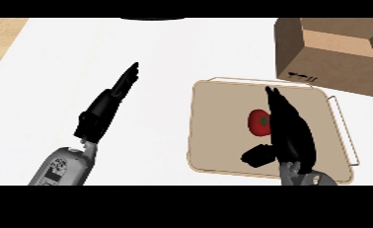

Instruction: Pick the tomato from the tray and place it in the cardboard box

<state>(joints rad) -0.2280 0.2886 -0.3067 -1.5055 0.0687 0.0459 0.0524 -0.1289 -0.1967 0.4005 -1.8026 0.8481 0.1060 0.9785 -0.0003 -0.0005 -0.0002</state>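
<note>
A red tomato [258, 122] with a green stem lies on the beige tray [218, 123] at the lower right of the counter. My right hand [290, 128] hovers over the tray with straight fingers, just right of the tomato and partly covering it; its thumb sticks out left below the tomato. The open cardboard box [324, 54] stands beyond the tray at the upper right. My left hand [109, 103] rests open over the white counter at the left, fingers pointing up and away.
The white counter [146, 49] stretches across the view, with a wooden strip [11, 32] at its far left edge. A dark round object [153, 19] shows at the top edge. The tray has thin wire handles.
</note>
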